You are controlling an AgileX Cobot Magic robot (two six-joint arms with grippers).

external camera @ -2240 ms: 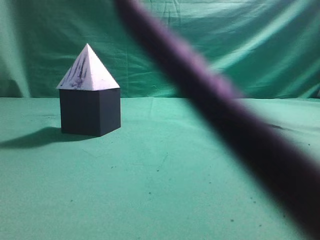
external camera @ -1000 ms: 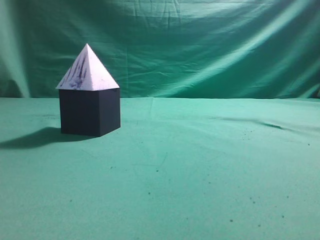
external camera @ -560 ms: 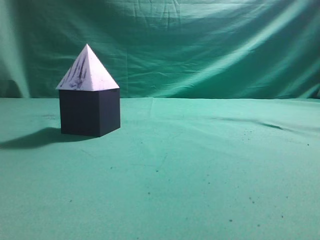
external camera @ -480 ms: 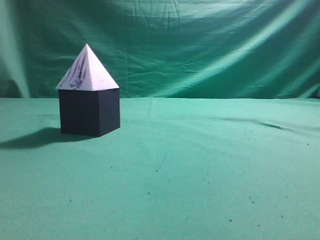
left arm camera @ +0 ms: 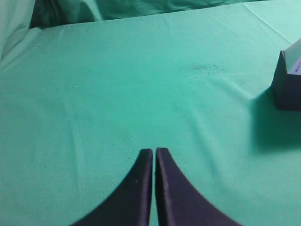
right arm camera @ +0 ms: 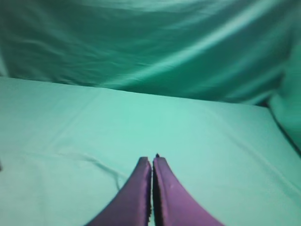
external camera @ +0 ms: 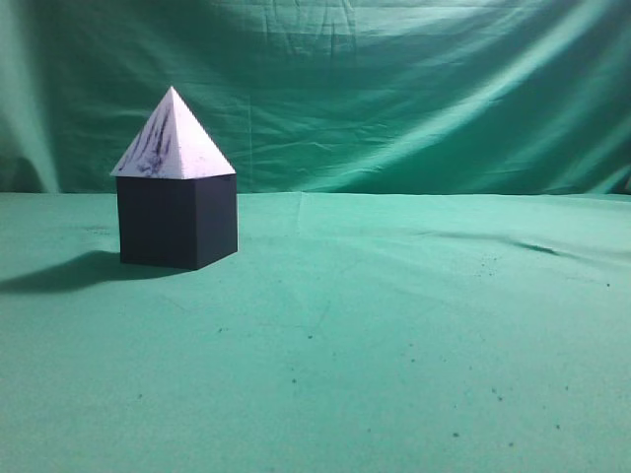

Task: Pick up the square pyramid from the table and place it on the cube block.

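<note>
The pale streaked square pyramid (external camera: 174,140) sits upright on top of the dark cube block (external camera: 177,221), at the left of the green cloth table (external camera: 375,335). In the left wrist view the cube block (left arm camera: 288,84) shows at the right edge with a corner of the pyramid (left arm camera: 296,66) on it. My left gripper (left arm camera: 154,151) is shut and empty, above bare cloth well left of the cube. My right gripper (right arm camera: 152,160) is shut and empty over bare cloth. Neither gripper shows in the exterior view.
A wrinkled green cloth backdrop (external camera: 394,89) hangs behind the table. The cube casts a shadow (external camera: 59,271) to its left. A cloth wrinkle (external camera: 523,244) lies at the right. Small dark specks dot the cloth.
A blurred dark arm that crossed the right of the exterior view 2.2 s ago has left the view. Pyramid and cube have not moved.
</note>
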